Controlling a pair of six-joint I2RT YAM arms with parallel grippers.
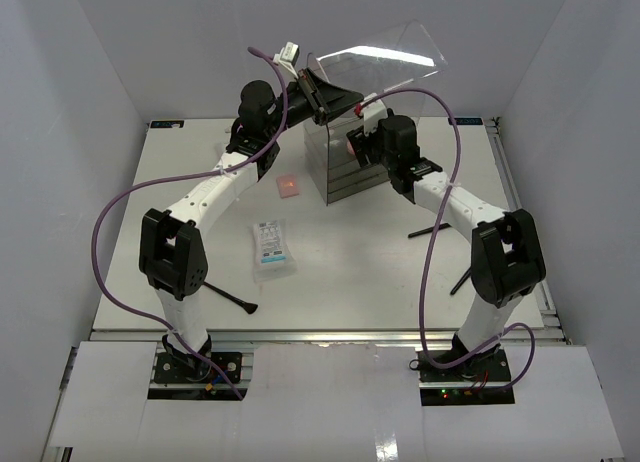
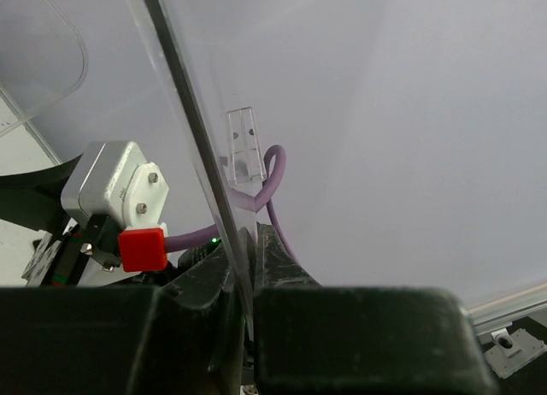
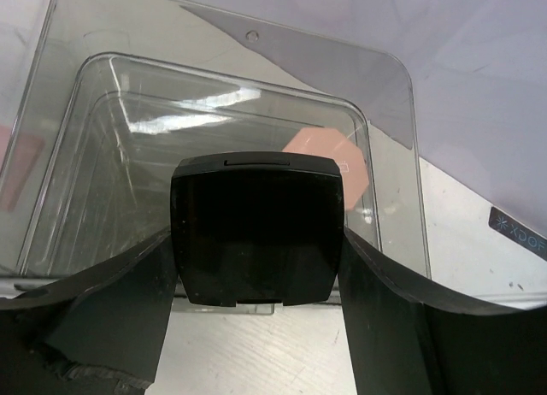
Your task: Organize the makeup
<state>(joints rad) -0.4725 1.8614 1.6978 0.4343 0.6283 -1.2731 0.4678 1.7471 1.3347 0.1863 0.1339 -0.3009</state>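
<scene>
My right gripper is shut on the black compact and holds it over the open top compartment of the clear box. A pink piece shows inside that compartment. My left gripper is shut on the edge of the clear lid and holds it raised. On the table lie a pink square pad, a white sachet and thin black brushes.
The box has dark drawers below its top compartment. White walls close in the table on three sides. The right arm's purple cable loops above the box. The left wrist view shows the right arm's camera mount.
</scene>
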